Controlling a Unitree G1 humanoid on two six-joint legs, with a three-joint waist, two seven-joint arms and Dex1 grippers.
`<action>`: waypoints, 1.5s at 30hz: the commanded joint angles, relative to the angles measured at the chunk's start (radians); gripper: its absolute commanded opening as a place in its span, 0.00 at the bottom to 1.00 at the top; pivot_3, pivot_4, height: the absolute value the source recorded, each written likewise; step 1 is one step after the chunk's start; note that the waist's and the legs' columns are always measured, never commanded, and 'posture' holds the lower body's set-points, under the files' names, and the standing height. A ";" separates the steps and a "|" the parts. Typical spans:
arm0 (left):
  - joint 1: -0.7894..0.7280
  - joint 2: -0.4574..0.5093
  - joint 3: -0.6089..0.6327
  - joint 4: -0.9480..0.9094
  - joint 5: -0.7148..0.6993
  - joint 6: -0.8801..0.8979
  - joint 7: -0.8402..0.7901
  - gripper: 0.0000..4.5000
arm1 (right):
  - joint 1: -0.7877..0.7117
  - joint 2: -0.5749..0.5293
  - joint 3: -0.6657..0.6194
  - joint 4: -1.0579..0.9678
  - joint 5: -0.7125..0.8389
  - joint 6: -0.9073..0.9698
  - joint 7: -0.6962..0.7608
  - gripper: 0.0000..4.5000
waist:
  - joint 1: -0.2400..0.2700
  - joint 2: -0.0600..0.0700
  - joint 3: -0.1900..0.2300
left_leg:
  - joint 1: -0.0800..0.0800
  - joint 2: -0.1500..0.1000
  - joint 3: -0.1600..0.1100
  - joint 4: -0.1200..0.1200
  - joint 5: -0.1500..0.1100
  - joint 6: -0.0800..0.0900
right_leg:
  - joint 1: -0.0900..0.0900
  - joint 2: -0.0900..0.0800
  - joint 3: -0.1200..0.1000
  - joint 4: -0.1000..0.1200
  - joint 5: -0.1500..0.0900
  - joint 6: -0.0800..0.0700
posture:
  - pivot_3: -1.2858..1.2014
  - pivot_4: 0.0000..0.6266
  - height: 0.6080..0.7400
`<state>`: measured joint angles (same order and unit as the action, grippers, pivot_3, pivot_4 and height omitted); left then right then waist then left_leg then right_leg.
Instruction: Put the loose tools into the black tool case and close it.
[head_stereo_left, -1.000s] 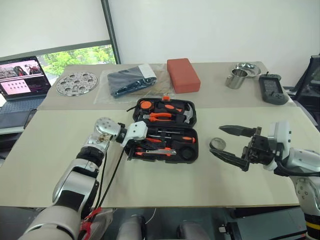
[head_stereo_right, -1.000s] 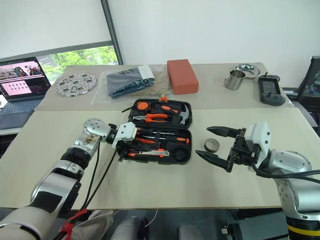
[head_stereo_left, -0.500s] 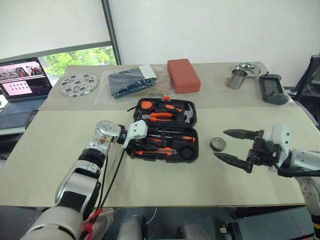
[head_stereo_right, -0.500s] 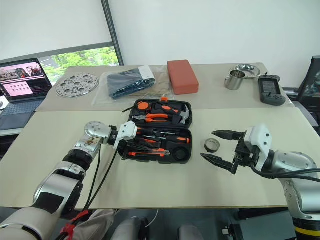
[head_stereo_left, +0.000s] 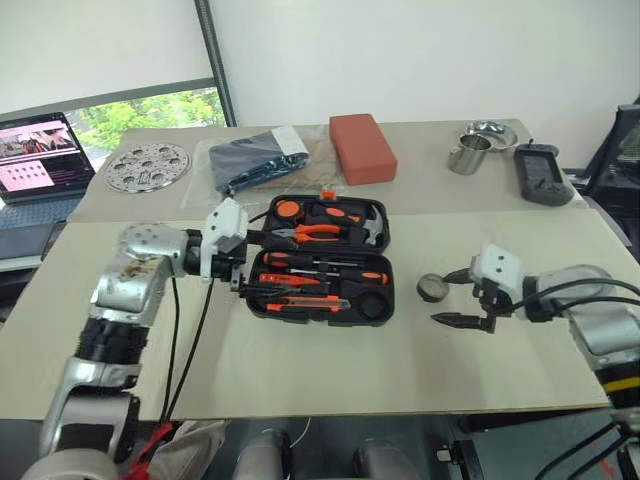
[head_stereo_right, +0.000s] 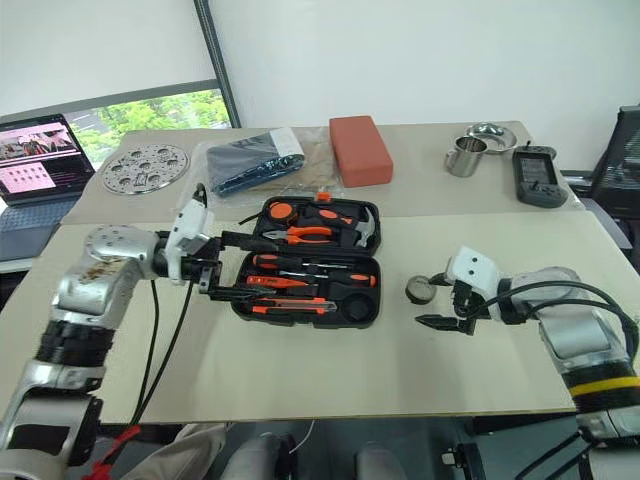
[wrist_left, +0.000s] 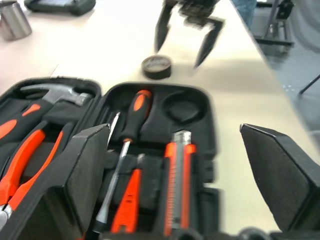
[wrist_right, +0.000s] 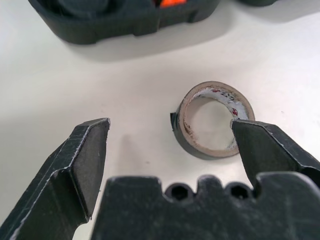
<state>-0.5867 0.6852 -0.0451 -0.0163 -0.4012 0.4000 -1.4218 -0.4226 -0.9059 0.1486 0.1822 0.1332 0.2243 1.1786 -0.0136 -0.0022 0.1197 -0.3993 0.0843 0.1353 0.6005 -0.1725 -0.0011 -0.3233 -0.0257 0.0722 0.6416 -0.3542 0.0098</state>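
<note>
Your black tool case (head_stereo_left: 320, 262) lies open mid-desk (head_stereo_left: 300, 370), w/ utility knife (wrist_left: 178, 182), screwdrivers (wrist_left: 131, 130), pliers (head_stereo_left: 312, 233) and hammer (head_stereo_left: 368, 232) seated in its recesses. Tape roll (wrist_right: 212, 119) sits on the desk just right of the case. Right claw (head_stereo_left: 452, 296) is wide, at the roll, one finger (wrist_right: 270, 150) touching it. Left claw (head_stereo_right: 232, 265) is wide and empty at the case's left end.

Bare table (head_stereo_left: 330, 365) runs across the lower part of the frame, in front of the open black tool case (head_stereo_left: 320, 265) at centre, and between the case and the small dark tape roll (head_stereo_left: 433, 288) to its right. The right gripper (head_stereo_left: 457, 297) stands spread just beside the roll, the left gripper (head_stereo_left: 245, 262) at the case's left edge. The red-orange block (head_stereo_left: 362, 148), bagged bundle (head_stereo_left: 258, 160) and metal cup (head_stereo_left: 466, 156) crowd the upper frame.
</note>
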 joint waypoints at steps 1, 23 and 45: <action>0.023 0.060 0.032 -0.109 -0.059 0.069 0.003 1.00 | -0.071 0.023 0.023 0.063 -0.035 -0.057 0.029 0.83 | 0.001 0.000 0.000 | 0.000 0.000 0.000 0.000 0.000 0.000 | 0.000 0.000 0.000 -0.001 0.000 0.000 | 0.52 0.24 1.00; 0.070 0.169 0.059 -0.275 -0.126 0.142 0.063 1.00 | -0.216 0.095 0.082 -0.122 -0.035 0.028 0.151 0.00 | -0.009 0.001 0.002 | 0.001 0.001 0.001 -0.002 0.000 -0.001 | -0.001 0.001 0.001 0.000 0.000 0.000 | 0.52 0.24 1.00; 0.171 0.228 0.114 -0.360 -0.183 0.156 0.134 1.00 | -0.245 0.182 0.240 -0.255 -0.103 0.104 0.157 0.62 | 0.000 -0.001 0.003 | 0.000 0.000 0.001 -0.004 0.000 0.000 | -0.004 0.000 0.000 0.001 0.000 -0.001 | 0.52 0.24 1.00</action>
<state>-0.4185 0.8995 0.0302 -0.3559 -0.5665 0.5709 -1.2925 -0.6480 -0.7274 0.4123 -0.0626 0.0217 0.3387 1.3415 -0.0139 -0.0027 0.1225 -0.3991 0.0847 0.1362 0.5970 -0.1726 -0.0011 -0.3270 -0.0261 0.0722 0.6421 -0.3543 0.0089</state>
